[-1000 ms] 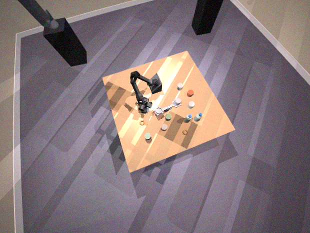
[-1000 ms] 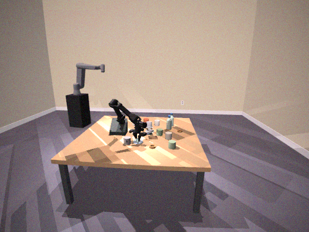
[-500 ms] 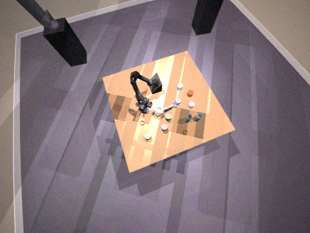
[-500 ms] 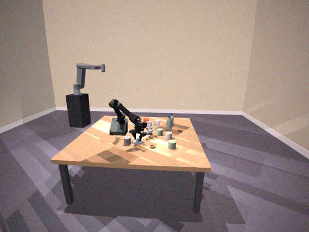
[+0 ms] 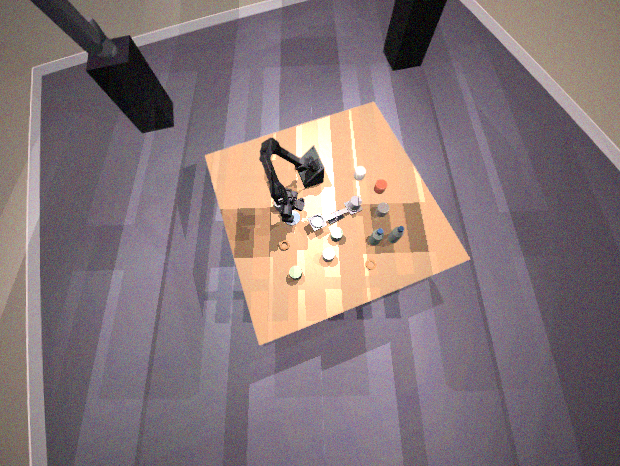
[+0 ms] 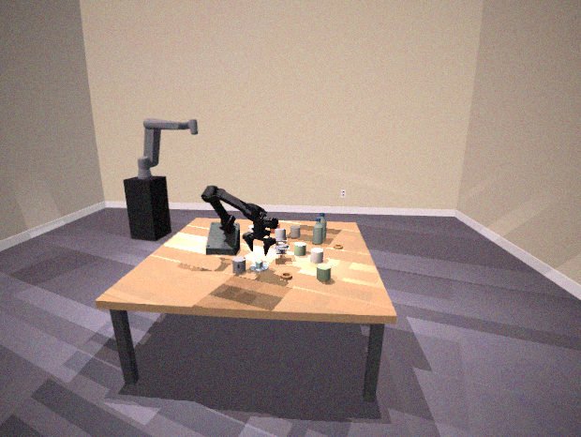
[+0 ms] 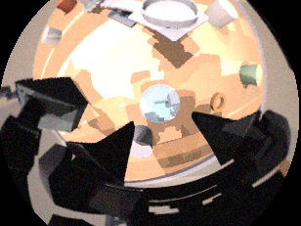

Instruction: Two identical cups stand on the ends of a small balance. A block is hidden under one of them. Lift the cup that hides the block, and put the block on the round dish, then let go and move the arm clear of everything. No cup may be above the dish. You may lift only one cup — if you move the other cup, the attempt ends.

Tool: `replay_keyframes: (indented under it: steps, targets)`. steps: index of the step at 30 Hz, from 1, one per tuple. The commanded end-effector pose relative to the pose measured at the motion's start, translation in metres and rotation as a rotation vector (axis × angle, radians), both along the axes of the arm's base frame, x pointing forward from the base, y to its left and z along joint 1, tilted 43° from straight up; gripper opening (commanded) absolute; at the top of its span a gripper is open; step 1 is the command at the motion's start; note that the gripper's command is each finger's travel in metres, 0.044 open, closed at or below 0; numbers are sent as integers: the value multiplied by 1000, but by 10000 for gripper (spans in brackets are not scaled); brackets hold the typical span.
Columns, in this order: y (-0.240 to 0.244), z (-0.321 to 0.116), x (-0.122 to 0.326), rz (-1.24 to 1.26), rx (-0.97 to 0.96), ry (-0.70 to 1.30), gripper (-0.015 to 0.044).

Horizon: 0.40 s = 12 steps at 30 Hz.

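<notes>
A small pale teal block [image 6: 259, 263] [image 7: 163, 108] rests on the round pale blue dish [image 5: 295, 218] [image 6: 252, 268] [image 7: 148, 100]. My gripper [image 6: 258, 252] [image 7: 163, 119] is wide open and empty, its fingertips a little above the block and dish. A grey cup [image 6: 239, 265] [image 7: 143, 136] stands on the table beside the dish, off it; the arm mostly hides it in the top view. An identical-looking cup [image 5: 353, 202] [image 6: 280, 233] stands on the far end of the balance [image 5: 336, 216] [image 6: 281, 249]. The balance's near end [image 5: 316, 221] [image 7: 168, 13] bears no cup.
Green cups [image 5: 336, 233] [image 5: 295, 272] and a white cup [image 5: 328, 254] stand beyond the balance. Two bottles [image 5: 376, 237] [image 5: 396, 234], a red cup [image 5: 380, 186], a grey cup [image 5: 382, 209] and another white cup [image 5: 359, 172] stand farther off. An orange ring [image 5: 284, 241] [image 7: 218, 102] lies near the dish.
</notes>
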<state>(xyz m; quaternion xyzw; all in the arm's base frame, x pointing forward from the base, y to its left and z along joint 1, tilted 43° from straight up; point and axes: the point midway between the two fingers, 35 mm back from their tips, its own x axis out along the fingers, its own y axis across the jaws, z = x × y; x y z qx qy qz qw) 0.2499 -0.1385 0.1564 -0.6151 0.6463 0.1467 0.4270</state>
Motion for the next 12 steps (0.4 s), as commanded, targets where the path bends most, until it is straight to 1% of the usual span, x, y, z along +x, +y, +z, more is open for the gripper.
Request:
replay_keyframes:
  steps: [1,12]
  targets:
    - [19,23,-3,11,-6,-20,440]
    - [20,25,-3,11,-6,-20,440]
